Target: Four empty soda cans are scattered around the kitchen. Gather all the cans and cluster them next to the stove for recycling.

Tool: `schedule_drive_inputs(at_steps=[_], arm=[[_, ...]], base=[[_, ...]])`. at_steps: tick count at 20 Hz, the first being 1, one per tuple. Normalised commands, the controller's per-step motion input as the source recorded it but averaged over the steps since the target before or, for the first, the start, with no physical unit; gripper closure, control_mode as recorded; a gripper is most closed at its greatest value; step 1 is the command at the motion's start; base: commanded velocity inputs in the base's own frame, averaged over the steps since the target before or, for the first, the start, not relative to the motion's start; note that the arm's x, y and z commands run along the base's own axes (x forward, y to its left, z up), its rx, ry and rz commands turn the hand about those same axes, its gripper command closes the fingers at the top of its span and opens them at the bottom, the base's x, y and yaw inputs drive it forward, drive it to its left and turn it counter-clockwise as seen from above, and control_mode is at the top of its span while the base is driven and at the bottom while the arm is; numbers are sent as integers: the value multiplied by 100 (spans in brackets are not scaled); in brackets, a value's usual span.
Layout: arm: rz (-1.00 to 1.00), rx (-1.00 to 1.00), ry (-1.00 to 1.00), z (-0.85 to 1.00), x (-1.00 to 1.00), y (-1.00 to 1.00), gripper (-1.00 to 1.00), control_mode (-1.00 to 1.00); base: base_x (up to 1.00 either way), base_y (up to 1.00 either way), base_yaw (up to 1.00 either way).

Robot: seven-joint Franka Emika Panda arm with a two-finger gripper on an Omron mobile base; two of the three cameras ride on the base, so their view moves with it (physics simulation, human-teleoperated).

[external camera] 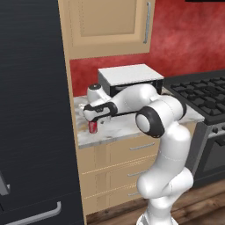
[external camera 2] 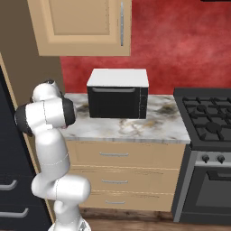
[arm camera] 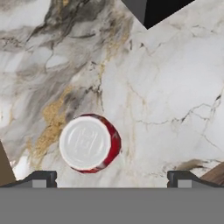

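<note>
ARM: white arm reaches left over the marble counter (external camera: 132,125), two-finger gripper (external camera: 93,119) pointing down, jaws spread wide, holding nothing | CAN: red soda can with silver top (arm camera: 89,143) upright just below the gripper, near the counter's left front | AROUND: black white-topped microwave (external camera 2: 118,93) behind; black gas stove (external camera 2: 207,119) far right

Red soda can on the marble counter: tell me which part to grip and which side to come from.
Grip the red soda can across its round side wall, below the silver top, coming straight down from above. It stands upright on the counter, top facing the hand camera, clear space around it. The open gripper sits off to one side, so centre it first.
</note>
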Motion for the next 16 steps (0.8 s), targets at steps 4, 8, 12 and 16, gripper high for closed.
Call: schedule_drive_inputs(at_steps=[4,8,12,16], arm=[[-5,0,0,-5,12,4,-100,-100],[-4,0,0,-3,12,4,-100,-100],[-5,0,0,-5,10,3,-100,-100],[-5,0,0,-7,4,0,-100,-100]], base=[[0,0,0],[0,0,0],[0,0,0],[0,0,0]])
